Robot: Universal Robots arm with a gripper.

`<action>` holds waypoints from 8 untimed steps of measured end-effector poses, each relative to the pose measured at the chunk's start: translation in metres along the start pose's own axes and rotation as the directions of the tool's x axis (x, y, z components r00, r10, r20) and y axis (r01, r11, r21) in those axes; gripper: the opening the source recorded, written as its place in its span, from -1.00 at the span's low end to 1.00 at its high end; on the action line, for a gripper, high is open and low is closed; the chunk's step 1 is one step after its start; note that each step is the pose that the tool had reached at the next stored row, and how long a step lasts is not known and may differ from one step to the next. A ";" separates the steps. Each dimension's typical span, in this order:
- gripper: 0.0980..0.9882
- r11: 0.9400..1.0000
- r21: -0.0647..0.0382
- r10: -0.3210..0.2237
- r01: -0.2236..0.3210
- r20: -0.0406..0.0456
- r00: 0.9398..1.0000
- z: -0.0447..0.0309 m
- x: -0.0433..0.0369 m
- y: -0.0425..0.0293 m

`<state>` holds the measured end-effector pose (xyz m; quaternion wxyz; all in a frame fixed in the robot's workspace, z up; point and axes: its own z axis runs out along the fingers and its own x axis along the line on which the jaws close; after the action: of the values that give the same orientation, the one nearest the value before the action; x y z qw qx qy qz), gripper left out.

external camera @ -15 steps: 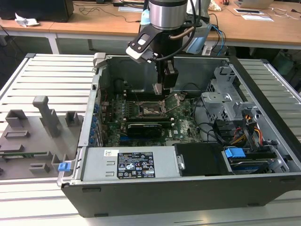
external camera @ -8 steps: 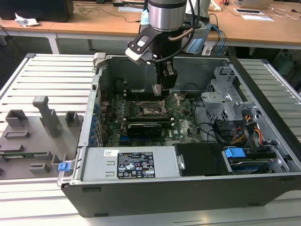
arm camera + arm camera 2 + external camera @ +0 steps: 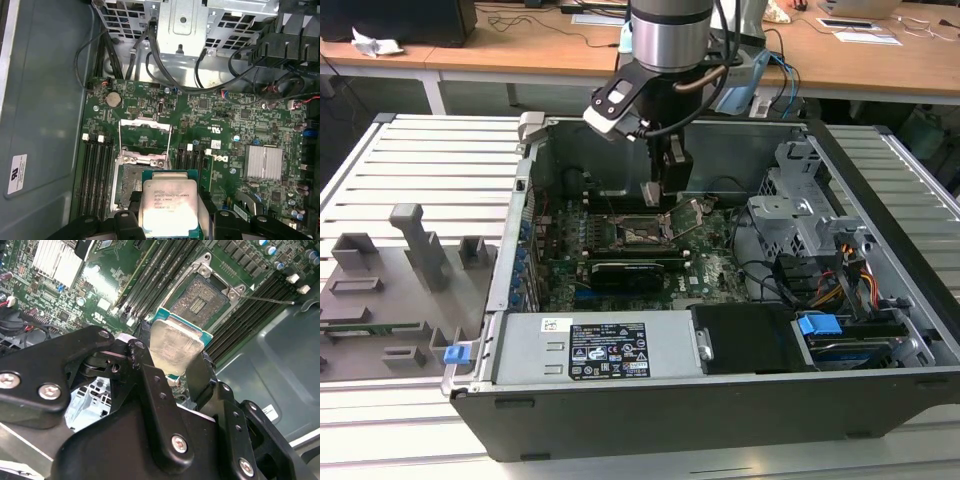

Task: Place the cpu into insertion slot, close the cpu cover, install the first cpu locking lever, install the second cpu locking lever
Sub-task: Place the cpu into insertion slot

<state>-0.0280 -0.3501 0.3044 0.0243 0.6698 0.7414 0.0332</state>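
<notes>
My pincer (image 3: 172, 360) grips the chip (image 3: 176, 342) just above the socket (image 3: 200, 299); the first wrist view adds the cover (image 3: 146, 134), swung open beside the socket.

Computer case (image 3: 880, 200), lid off: 1.
Robot arm (image 3: 670, 30): 1.
Gripper (image 3: 175, 357): 1, with 2 black fingers (image 3: 200, 377).
Processor chip (image 3: 170, 207): 1.
Socket (image 3: 129, 182): 1.
Hinged cover frame (image 3: 146, 131): 1.
Green circuit board (image 3: 220, 107): 1.
Coin battery (image 3: 114, 99): 1.
Finned silver heat sink (image 3: 262, 161): 1.
Banks of memory slots (image 3: 96, 175): 2, one on each side of the socket.
Long black card (image 3: 630, 270): 1.
Grey labelled power box (image 3: 590, 348): 1.
Bright blue plastic clips (image 3: 817, 325): 2 in the exterior view, one in the drive bay and one just outside the case's near corner.
White sticker (image 3: 17, 172) on the case wall: 1.
</notes>
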 end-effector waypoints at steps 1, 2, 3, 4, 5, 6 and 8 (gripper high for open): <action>-0.04 1.000 0.000 0.000 0.000 0.000 1.000 0.0004 0.0000 0.0000; -0.04 1.000 0.000 0.000 0.000 0.000 1.000 0.0008 0.0000 -0.0001; -0.04 1.000 0.000 0.000 0.000 0.000 1.000 0.0012 0.0000 -0.0001; -0.04 1.000 0.000 0.000 0.000 0.000 1.000 0.0017 0.0000 -0.0002; -0.04 1.000 0.000 0.000 0.000 0.000 1.000 0.0020 0.0000 -0.0002; -0.04 1.000 0.000 0.000 0.000 0.000 1.000 0.0025 0.0000 -0.0002; -0.04 1.000 0.000 0.000 0.000 0.000 1.000 0.0033 0.0000 -0.0003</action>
<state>-0.0280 -0.3501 0.3012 0.0243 0.6699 0.7413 0.0332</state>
